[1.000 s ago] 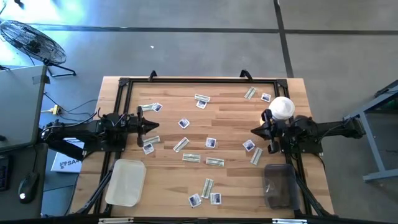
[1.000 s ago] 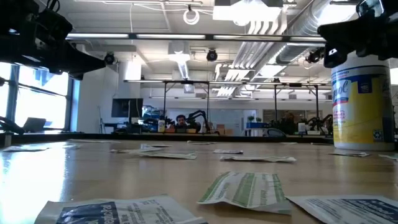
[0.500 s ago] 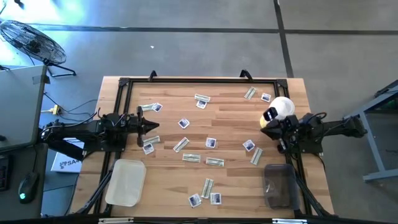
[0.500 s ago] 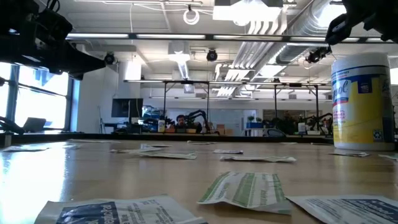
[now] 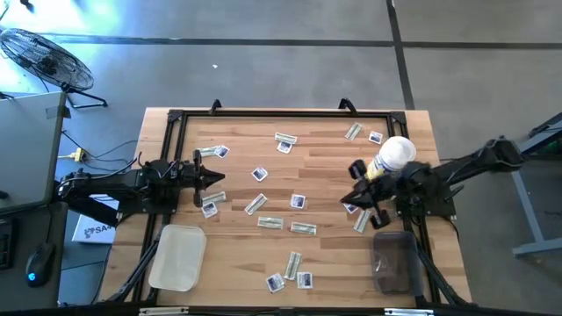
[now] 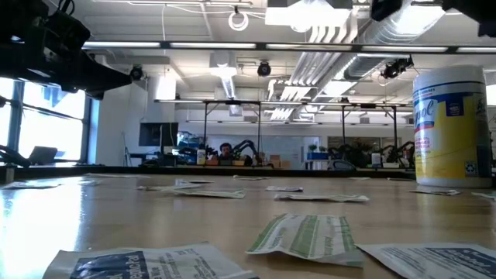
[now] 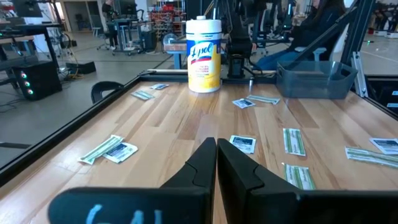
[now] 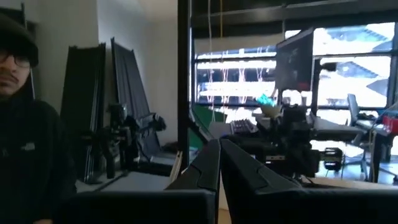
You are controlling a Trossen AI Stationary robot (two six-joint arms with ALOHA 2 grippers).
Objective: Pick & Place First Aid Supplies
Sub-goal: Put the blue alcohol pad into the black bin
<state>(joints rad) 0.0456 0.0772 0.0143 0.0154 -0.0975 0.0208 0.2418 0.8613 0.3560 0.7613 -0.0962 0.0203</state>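
Note:
Several first aid packets lie flat and scattered on the wooden table: pale green strips such as strip (image 5: 270, 223) and strip (image 5: 303, 229), and white squares such as square (image 5: 299, 202) and square (image 5: 259, 174). My left gripper (image 5: 218, 182) (image 7: 216, 155) is shut and empty. It hovers near the left edge beside a square packet (image 5: 209, 209). My right gripper (image 5: 351, 193) (image 8: 219, 155) is shut and empty. It is raised above the packets next to the yellow bottle (image 5: 395, 156) and points level toward the left arm.
The yellow bottle with a white cap (image 6: 453, 128) (image 7: 204, 55) stands near the right edge. A pale tray (image 5: 178, 256) sits at the near left and a dark grey bin (image 5: 395, 261) (image 7: 316, 78) at the near right. A black frame (image 5: 281, 112) rims the table. A person (image 8: 25, 124) stands beyond it.
My right gripper first pulled back toward the table's right edge, then swung out toward the table's middle. It rose as it went, almost leaving the top of the low view. The packets and the bottle stayed in place.

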